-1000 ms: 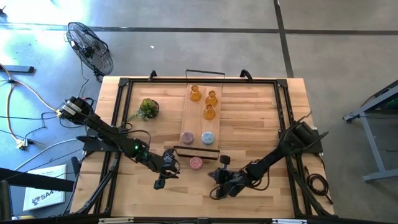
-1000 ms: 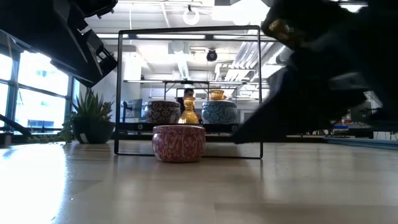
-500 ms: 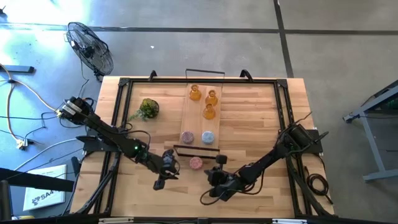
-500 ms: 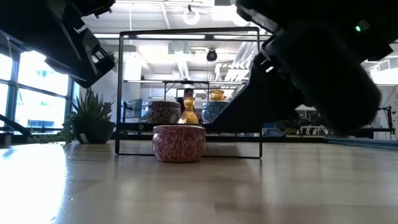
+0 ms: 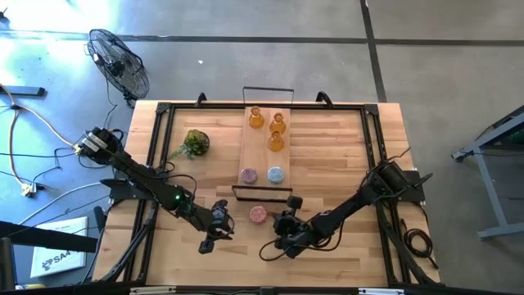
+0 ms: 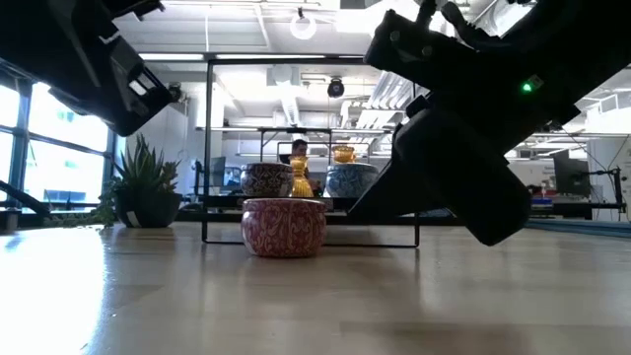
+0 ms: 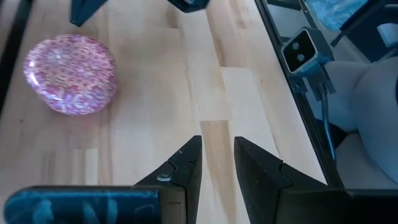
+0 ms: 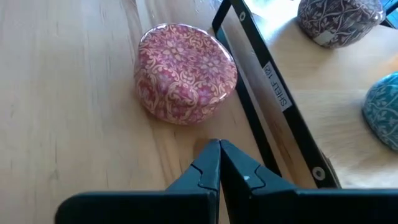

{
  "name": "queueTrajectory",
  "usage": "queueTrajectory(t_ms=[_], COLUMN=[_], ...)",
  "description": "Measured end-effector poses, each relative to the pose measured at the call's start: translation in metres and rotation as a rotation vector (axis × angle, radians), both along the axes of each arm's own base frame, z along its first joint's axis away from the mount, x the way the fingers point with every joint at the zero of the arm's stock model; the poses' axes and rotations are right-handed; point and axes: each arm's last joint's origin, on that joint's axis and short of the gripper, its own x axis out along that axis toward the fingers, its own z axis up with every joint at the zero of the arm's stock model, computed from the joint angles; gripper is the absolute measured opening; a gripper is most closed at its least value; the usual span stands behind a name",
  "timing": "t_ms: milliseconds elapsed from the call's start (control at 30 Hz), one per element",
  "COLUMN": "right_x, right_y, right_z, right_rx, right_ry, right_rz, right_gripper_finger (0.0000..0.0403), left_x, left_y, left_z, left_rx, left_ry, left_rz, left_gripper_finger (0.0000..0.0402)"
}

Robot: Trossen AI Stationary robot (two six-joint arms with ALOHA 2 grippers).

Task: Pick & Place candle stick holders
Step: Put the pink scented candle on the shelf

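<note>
From above, the wooden tray (image 5: pixel 263 156) with its black wire frame had slid a little toward the far edge of the table (image 5: pixel 344 147) compared with a second earlier, carrying the three amber holders (image 5: pixel 275 142), one pink holder (image 5: pixel 249 174) and the blue holder (image 5: pixel 275 174). The remaining pink candle stick holder (image 5: pixel 258 214) sat on bare table just near of the tray's front bar, unmoved. The right end effector (image 5: pixel 273 249) had swung leftward, closing in on that holder from the right and near side; the left end effector (image 5: pixel 210 242) had barely shifted, waiting left of it.

At table height, the pink holder (image 6: pixel 284 227) stood upright in front of the frame (the right arm's bulk had crept further across the right side).

The left wrist view showed its end effector (image 7: pixel 216 163) slightly parted, grasping nothing.

The right wrist view showed its end effector (image 8: pixel 219 163) clenched shut and empty, tips just short of the pink holder (image 8: pixel 185 71). It would probably need to open before any grasp.
</note>
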Motion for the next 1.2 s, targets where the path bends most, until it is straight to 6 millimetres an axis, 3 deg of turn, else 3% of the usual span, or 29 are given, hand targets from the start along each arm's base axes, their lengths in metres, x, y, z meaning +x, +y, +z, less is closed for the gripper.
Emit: queueTrajectory(t_ms=[567, 900, 1033, 1200], right_x=[0.013, 0.006, 0.021, 0.044], right_y=[0.004, 0.002, -0.003, 0.004], right_z=[0.008, 0.003, -0.010, -0.016], right_rx=[0.071, 0.081, 0.149, 0.088], right_ry=[-0.089, -0.049, -0.063, -0.018], right_rz=[0.078, 0.012, 0.067, 0.102], right_gripper_finger=[0.0000, 0.0000, 0.0000, 0.0000], left_x=[-0.002, -0.003, -0.003, -0.003], left_y=[-0.003, -0.004, -0.004, -0.004], left_z=[0.000, 0.000, 0.000, 0.000], left_rx=[0.007, -0.012, -0.012, -0.016], left_ry=[-0.006, 0.006, 0.006, 0.008], left_rz=[0.010, 0.016, 0.017, 0.021], left_gripper_finger=[0.0092, 0.0092, 0.0092, 0.0092])
